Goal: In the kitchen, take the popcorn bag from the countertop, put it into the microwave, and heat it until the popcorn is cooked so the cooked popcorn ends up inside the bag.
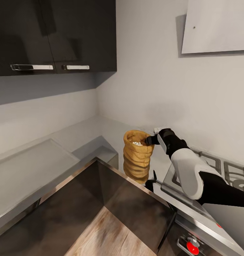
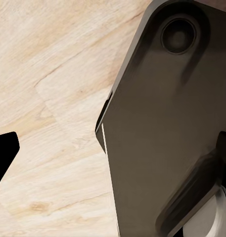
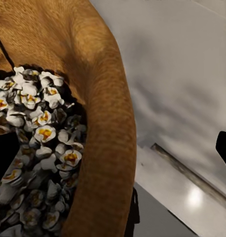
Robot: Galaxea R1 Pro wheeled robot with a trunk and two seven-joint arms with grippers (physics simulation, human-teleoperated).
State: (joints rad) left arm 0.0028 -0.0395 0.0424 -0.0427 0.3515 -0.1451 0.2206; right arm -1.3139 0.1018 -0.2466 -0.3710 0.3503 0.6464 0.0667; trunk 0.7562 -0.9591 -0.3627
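In the head view, one tan-brown burlap-like popcorn bag [image 1: 137,156] with a rolled rim and ringed, wrinkled sides sits at the centre of the frame, upright and leaning slightly, standing on the long glossy grey countertop [image 1: 36,170] that runs from the lower left up into the corner of the room. Its reflection shows in the steel just below it. Inside the open mouth lies a small cluster of whitish popcorn [image 1: 137,143]. The right gripper [image 1: 150,140], black, on a white-and-black arm coming in from the lower right, is at the bag's rim on its right side; it is open around the rim, with one finger inside and one outside.

In the right wrist view the rolled rim of the bag [image 3: 105,123] curves through the middle of the frame, and the popped kernels [image 3: 38,148], white with yellow-orange centres, fill the lower left, too many to count. Two dark fingertips show: one at the left edge over the popcorn [image 3: 4,158], one at the right edge [image 3: 224,148] outside the rim.

Upper left in the head view hang two dark glossy wall cabinets [image 1: 54,35], each with one silver bar handle. At the right edge are the grates of a gas hob [image 1: 228,170], and one red knob [image 1: 192,248] at the lower right.

The left wrist view shows pale wood-grain floor [image 2: 53,98] and a dark grey robot body panel [image 2: 167,138]; one black fingertip [image 2: 4,155] is at the left edge, and whether the left claw is released or clenched I cannot tell.
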